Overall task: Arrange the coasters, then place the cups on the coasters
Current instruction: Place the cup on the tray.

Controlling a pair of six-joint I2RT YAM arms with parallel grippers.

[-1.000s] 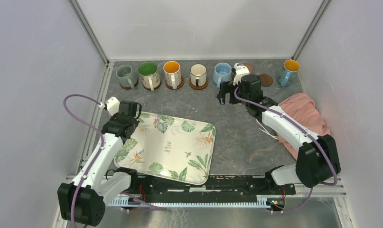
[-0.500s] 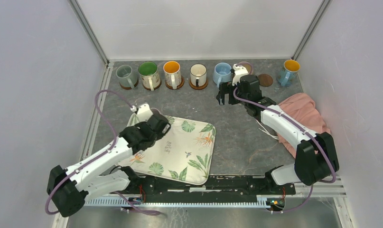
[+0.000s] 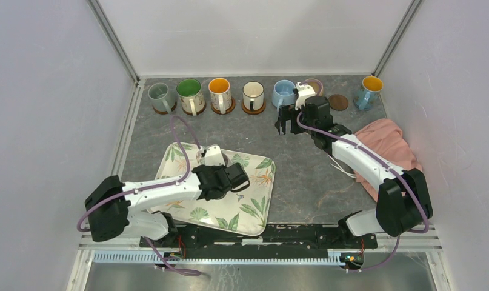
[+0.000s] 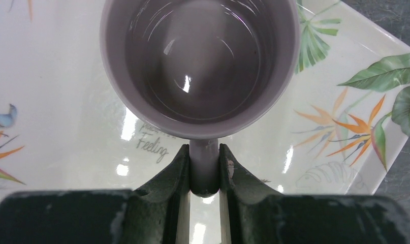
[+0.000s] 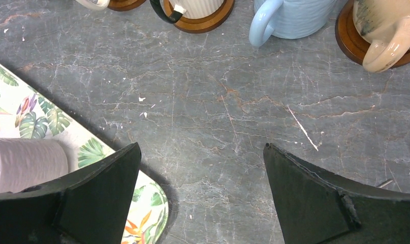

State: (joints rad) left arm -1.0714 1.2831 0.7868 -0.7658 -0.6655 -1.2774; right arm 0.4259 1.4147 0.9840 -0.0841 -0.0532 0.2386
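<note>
My left gripper (image 4: 204, 152) is shut on the handle of a pale pink cup (image 4: 200, 61), which hangs above the leaf-print tray (image 4: 65, 127). From above, that gripper (image 3: 239, 179) is over the tray's middle. My right gripper (image 3: 284, 126) stands open over bare table, in front of the light blue cup (image 3: 283, 92). Four cups stand in the back row on brown coasters, among them the grey-green one (image 3: 161, 96) and the cream one (image 3: 253, 94). A tan cup (image 5: 390, 30) sits on a wood coaster (image 5: 352, 43). One dark brown coaster (image 3: 339, 102) lies bare.
A blue cup with an orange inside (image 3: 369, 90) stands at the back right corner. A pink cloth (image 3: 387, 142) lies at the right under my right arm. The tray (image 3: 254, 206) covers the near left of the table. Walls close in the back and sides.
My left arm has swung from the tray's back left corner rightward across the tray, carrying the pale pink cup. The right arm has barely moved.
</note>
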